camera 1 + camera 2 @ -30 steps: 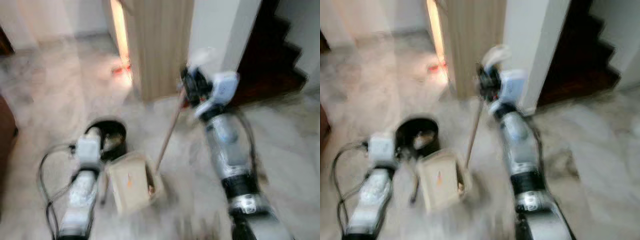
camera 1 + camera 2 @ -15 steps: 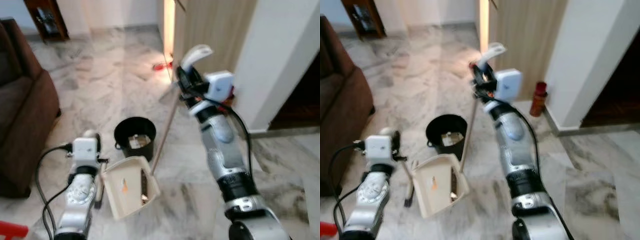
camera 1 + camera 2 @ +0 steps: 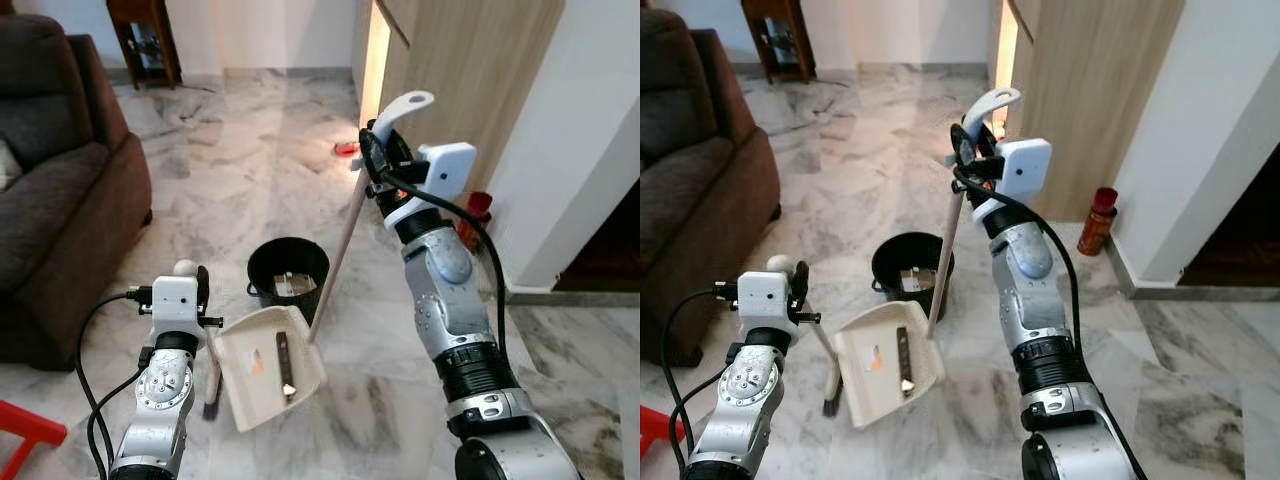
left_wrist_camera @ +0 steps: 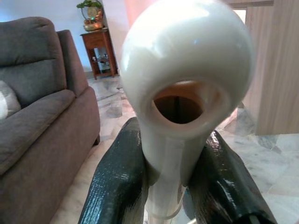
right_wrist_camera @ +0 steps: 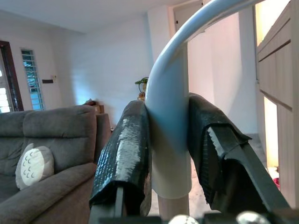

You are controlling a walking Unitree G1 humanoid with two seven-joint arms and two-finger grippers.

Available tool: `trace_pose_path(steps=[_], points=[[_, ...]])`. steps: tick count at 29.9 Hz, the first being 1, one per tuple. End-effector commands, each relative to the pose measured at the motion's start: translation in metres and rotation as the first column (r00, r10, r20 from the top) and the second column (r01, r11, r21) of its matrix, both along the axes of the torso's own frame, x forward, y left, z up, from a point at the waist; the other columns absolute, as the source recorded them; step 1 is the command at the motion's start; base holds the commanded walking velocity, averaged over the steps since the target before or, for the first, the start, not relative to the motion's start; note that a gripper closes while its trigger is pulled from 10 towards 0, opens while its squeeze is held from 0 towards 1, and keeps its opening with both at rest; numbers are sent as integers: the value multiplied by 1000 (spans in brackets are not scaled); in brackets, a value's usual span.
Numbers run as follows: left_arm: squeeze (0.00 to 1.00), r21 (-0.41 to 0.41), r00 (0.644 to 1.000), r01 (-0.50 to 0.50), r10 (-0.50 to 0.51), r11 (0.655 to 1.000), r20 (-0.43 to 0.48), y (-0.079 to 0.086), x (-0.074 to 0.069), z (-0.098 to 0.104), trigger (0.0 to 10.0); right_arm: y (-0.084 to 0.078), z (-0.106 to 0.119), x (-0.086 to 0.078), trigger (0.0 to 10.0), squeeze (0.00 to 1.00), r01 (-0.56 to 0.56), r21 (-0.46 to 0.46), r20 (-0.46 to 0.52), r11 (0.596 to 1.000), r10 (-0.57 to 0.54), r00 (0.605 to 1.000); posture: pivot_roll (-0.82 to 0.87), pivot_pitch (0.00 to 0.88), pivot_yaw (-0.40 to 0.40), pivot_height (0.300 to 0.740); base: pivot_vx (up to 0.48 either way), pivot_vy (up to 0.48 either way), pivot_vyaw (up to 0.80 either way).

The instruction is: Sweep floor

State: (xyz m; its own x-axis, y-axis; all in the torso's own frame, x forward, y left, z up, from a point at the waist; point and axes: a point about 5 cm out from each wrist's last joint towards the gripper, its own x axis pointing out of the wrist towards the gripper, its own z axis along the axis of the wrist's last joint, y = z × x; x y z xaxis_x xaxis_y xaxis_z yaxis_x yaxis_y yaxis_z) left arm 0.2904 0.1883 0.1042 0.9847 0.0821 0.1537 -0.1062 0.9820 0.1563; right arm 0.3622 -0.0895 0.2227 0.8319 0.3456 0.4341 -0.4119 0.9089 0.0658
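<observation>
Broom [image 3: 335,255] in left hand

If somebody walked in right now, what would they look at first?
Probably the right gripper held up high in the middle, its black fingers squeezing the white top of a long stick that slants down to the floor. Below it, the left gripper holds the handle of a broom beside a cream dustpan with bits of dirt in it, just in front of a black bucket. A big brown sofa sits off to the left.
</observation>
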Motion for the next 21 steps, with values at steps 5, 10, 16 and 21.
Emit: trace_pose_path(steps=[5,10,16,21], points=[[0,11,999,13,-14,1000,47,-2,1,9,10000,-4,30,0,10000,0,73,78,92,994,-81,993,16,0,8,740,0,0,0],[0,10,999,14,-14,1000,47,-3,1,9,10000,-8,46,-1,10000,0,135,114,157,984,-152,976,13,0,8,740,0,0,0],[0,8,999,15,-15,1000,50,-4,1,9,10000,-9,55,-2,10000,0,164,157,196,974,-193,961,17,0,4,740,0,0,0],[0,10,998,13,-14,1000,57,-4,0,10,10000,-9,62,-4,10000,0,194,168,234,967,-230,945,19,0,1,740,0,0,0]])
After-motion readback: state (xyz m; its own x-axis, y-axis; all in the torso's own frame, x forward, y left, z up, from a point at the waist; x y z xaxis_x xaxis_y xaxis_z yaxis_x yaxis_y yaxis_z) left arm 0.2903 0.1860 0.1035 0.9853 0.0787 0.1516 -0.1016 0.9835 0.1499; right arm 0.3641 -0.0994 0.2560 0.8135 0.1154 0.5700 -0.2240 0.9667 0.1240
